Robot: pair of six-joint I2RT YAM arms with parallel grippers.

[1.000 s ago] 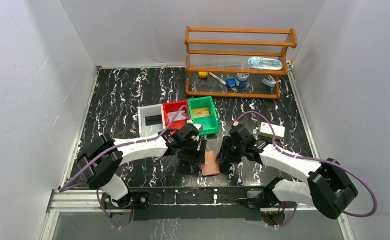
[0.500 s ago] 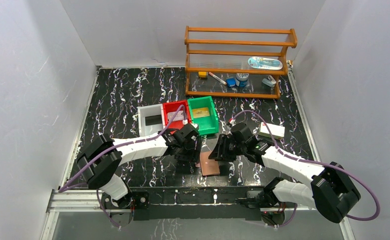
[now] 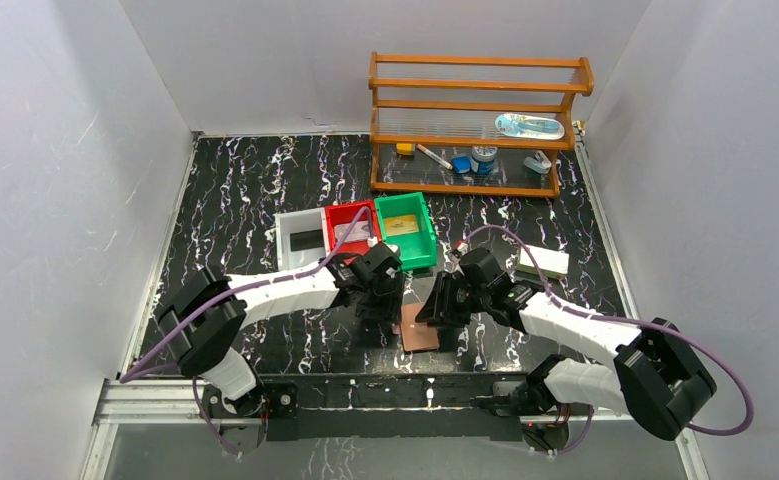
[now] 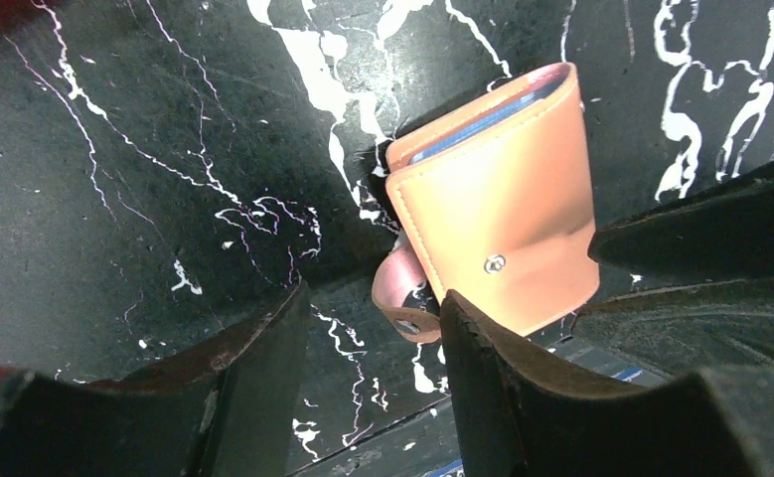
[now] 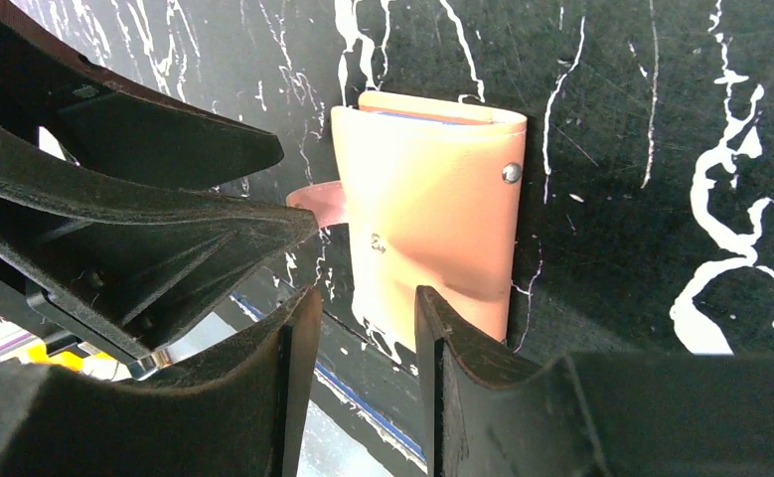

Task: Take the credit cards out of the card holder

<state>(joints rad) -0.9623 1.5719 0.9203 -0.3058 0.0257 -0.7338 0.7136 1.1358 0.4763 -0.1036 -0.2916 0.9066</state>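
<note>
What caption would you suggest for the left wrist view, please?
Closed tan card holder lying on the black marbled table, strap unfastened, just ahead of the open left gripper.

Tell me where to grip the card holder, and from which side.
Probably the strap tab, pinched from above on the left hand's side: the card holder lies flat and closed on the table, leaving little to pinch, while the tab juts past its edge.

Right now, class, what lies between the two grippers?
The card holder, folded shut, lies between the left gripper and the right gripper, as the top external and left wrist views show.
</note>
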